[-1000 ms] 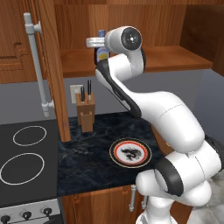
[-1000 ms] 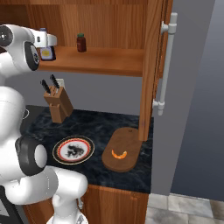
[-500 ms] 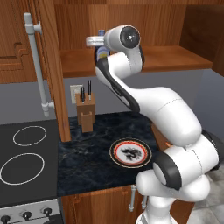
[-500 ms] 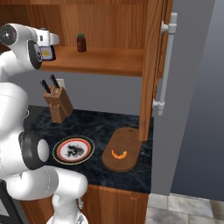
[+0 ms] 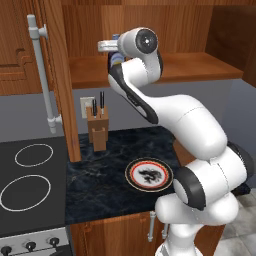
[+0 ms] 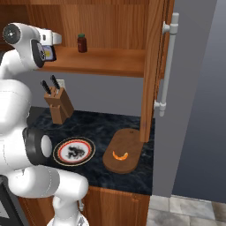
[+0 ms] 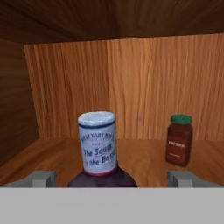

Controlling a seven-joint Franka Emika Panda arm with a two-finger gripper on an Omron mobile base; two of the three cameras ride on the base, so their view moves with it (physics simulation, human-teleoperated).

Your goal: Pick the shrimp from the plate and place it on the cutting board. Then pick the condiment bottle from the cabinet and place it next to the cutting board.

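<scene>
Hand view: the gripper point(image 7: 112, 178) is seen with its jaws spread wide, one grey fingertip point(image 7: 42, 178) low at the left and the other low at the right. Between them, touched by neither, the condiment bottle point(image 7: 99, 151) is stood upright on the cabinet's shelf point(image 7: 144, 157), toward its front edge. A dark purple body is shown at the bottom, and above it a pale bluish neck and cap wrapped in a white label with dark lettering. Nothing is held by the claw. A small red jar point(image 7: 179, 140) with a green lid is stood further back on the shelf, to the right of the bottle and well apart from it.

In the right base view the gripper point(image 6: 54, 39) is held level at the left end of the cabinet point(image 6: 110, 31) shelf, and the jar point(image 6: 81, 43) is seen nearer the middle. On the dark counter below, the shrimp point(image 6: 119, 155) is laid on the cutting board point(image 6: 124, 150) near the counter's right edge. The plate point(image 6: 74, 151) is placed just left of the board, and a knife block point(image 6: 58, 104) is stood at the back.
</scene>
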